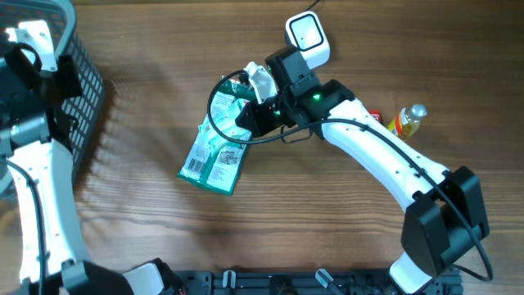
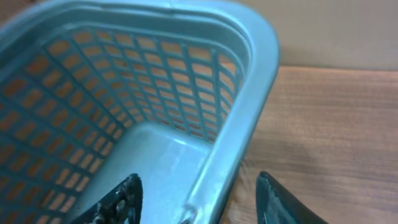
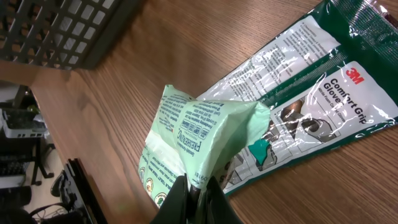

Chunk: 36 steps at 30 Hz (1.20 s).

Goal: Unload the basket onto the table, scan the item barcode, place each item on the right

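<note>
My right gripper (image 3: 198,186) is shut on the edge of a light green printed packet (image 3: 199,127), which hangs just above the table. In the overhead view the right gripper (image 1: 250,115) holds this packet (image 1: 223,105) over the top end of a green and white 3M glove package (image 1: 214,154) lying flat, whose barcode label (image 1: 194,166) faces up at its lower left corner. My left gripper (image 2: 199,199) is open, one finger inside and one outside the rim of a blue-grey mesh basket (image 2: 245,124). No other barcode is readable.
The basket (image 1: 86,90) stands at the table's left edge, with the left arm (image 1: 33,123) over it. A small yellow bottle (image 1: 409,121) and a red item (image 1: 375,117) lie at the right, behind the right arm. Bare wood lies along the front.
</note>
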Each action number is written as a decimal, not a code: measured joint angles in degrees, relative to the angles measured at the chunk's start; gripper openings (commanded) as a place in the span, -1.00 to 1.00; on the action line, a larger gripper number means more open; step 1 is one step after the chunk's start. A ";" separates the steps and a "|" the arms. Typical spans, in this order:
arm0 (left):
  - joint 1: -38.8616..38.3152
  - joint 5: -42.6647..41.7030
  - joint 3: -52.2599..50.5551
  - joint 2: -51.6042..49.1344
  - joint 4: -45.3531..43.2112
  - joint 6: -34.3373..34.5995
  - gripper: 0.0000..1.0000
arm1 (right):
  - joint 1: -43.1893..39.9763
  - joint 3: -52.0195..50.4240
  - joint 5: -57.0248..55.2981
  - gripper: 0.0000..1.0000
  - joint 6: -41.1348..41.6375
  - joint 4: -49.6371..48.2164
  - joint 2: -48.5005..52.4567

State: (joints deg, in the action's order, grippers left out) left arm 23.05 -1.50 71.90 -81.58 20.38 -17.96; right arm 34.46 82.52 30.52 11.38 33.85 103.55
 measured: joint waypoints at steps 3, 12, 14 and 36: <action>0.02 -1.95 0.04 -2.29 -0.94 -0.33 -0.31 | 0.00 0.00 0.00 -0.91 0.00 -0.02 0.00; 0.57 -6.21 0.66 -4.72 -5.97 -2.97 -0.69 | 0.00 0.00 -0.15 -0.91 0.00 -0.11 0.00; 0.59 -6.75 0.66 -5.11 -6.67 -2.49 -0.67 | 0.00 0.00 -0.15 -0.91 0.00 -0.26 0.00; 0.66 -7.93 0.26 -7.87 -15.04 -1.42 -0.92 | 0.00 0.00 -0.15 -0.90 2.10 -4.09 0.00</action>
State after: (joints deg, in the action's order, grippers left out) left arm 23.70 -9.43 72.16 -89.45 5.34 -19.38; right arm 34.46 82.52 30.37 13.47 29.76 103.55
